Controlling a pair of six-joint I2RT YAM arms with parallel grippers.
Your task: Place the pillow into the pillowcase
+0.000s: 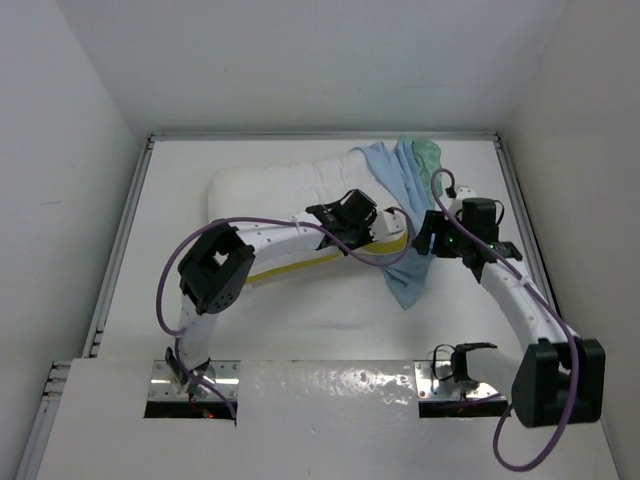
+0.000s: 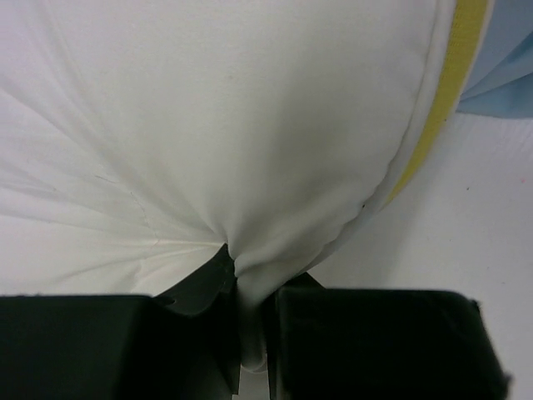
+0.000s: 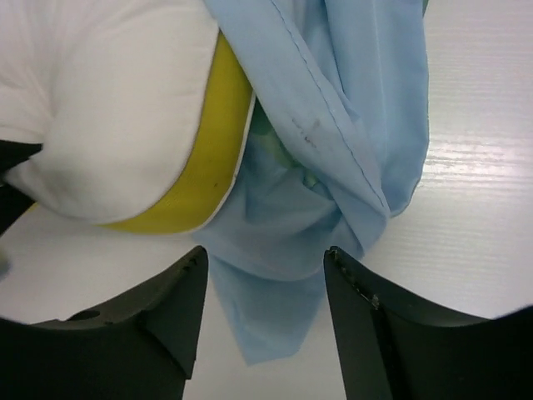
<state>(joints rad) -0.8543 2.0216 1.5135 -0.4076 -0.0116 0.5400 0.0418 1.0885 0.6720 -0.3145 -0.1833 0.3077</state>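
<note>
Corner of pillow (image 2: 208,125) pinched in left claw (image 2: 250,333), jaws tight on a fold of its white cover. Pillowcase (image 3: 333,125), blue side out, drapes just ahead of right claw (image 3: 262,275). Its tail hangs between the wide-spread jaws, seemingly untouched. Table (image 1: 300,310) beneath.
</note>
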